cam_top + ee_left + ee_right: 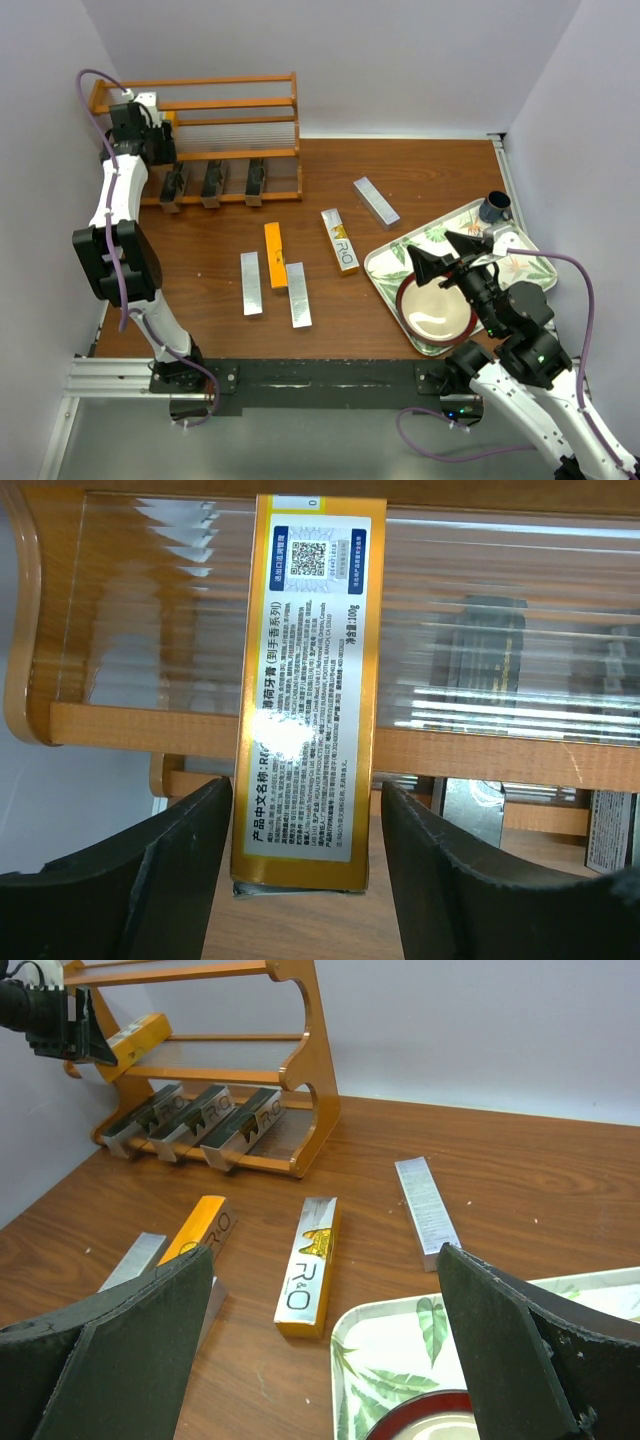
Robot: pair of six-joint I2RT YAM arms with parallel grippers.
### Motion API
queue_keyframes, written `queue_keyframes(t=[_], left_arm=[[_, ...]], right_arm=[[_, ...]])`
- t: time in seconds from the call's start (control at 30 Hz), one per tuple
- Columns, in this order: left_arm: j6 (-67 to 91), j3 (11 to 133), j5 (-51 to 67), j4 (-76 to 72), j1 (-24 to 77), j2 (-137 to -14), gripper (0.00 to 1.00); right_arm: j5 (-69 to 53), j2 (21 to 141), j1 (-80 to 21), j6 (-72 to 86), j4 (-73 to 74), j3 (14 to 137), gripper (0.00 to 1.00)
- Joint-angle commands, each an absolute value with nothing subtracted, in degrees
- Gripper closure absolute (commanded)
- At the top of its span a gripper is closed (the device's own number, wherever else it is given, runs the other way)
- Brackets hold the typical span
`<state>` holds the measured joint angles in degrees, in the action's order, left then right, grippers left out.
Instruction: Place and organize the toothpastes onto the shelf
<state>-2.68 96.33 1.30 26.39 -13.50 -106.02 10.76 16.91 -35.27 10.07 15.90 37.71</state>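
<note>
The left wrist view alone shows the printed white label and square code on the gold-edged toothpaste carton [310, 700]. It also shows that the left gripper [305, 788] stands spread, with one black finger [190, 860] on each side of the carton's lower end, a thin gap on both sides and nothing pinched. The carton runs top to bottom through the centre of that frame, lying across a rail of the orange-brown wooden shelf [150, 730]. In the top view the arm at upper left hides nearly all of this carton, but only that view lays out the whole brown wooden table [430, 170]. The right wrist view places the carton on the middle tier, at the upper left of its frame.

There are nine cartons. Three black cartons [212, 183] sit side by side on the lowest tier and the gold-edged one is at the left gripper. Five lie flat on the table in mid-frame: three silver-grey cartons [251, 283], one orange carton [275, 256] and one gold-and-white carton [340, 240], all well apart from both grippers.

The right gripper [447, 255] hangs at lower right over the leaf-patterned tray [430, 237] with its jaws wide apart and empty. The tray holds one red-rimmed bowl [437, 310] and one dark mug [495, 208]
</note>
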Motion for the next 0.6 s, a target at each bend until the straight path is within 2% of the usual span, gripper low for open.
queue_keyframes(t=[0.0, 0.2, 0.4, 0.57], left_arm=[[-3.3, 97.2, 1.8, 24.2, -14.0, -104.9, 0.30], [-0.7, 94.3, 0.5, 23.4, -14.1, -98.9, 0.00], [7.4, 87.4, 0.2, 22.1, -14.0, -90.0, 0.00], [16.5, 77.0, 1.1, 21.6, -12.5, -79.5, 0.00]], right_arm=[[10.5, 17.5, -35.6, 10.3, 14.9, 38.9, 0.01], [9.9, 17.3, -35.6, 10.3, 14.5, 38.8, 0.01], [10.1, 17.3, -35.6, 10.3, 14.4, 38.8, 0.01], [9.9, 17.3, -35.6, 10.3, 14.3, 38.8, 0.01]])
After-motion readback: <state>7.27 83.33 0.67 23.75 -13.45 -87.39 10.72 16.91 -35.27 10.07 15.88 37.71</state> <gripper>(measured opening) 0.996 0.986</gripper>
